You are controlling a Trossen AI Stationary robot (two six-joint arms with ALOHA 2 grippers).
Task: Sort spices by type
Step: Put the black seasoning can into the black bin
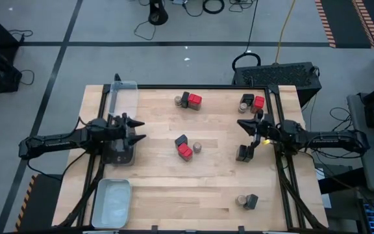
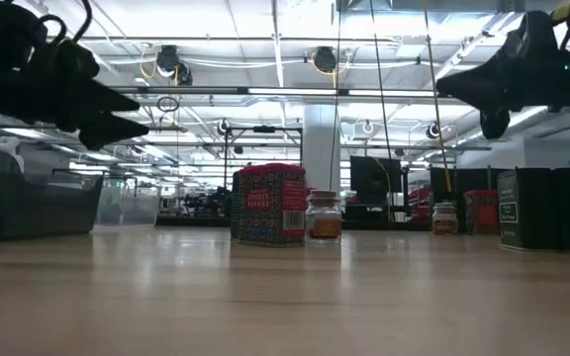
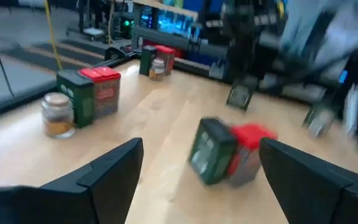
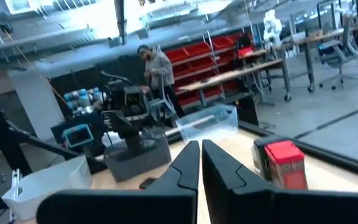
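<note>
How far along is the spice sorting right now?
Nothing looks sorted: red tins, dark tins and jars sit in mixed clusters across the table, none in the trays. The left gripper is open and empty over the table's left side; the right gripper is shut and holds nothing. All sorting remains.

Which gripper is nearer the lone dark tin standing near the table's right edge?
Right. The right gripper, fingers shut, hovers near the dark tin, well above the table. The left gripper, open, is far across the table by the dark tray, with the middle cluster between them.
</note>
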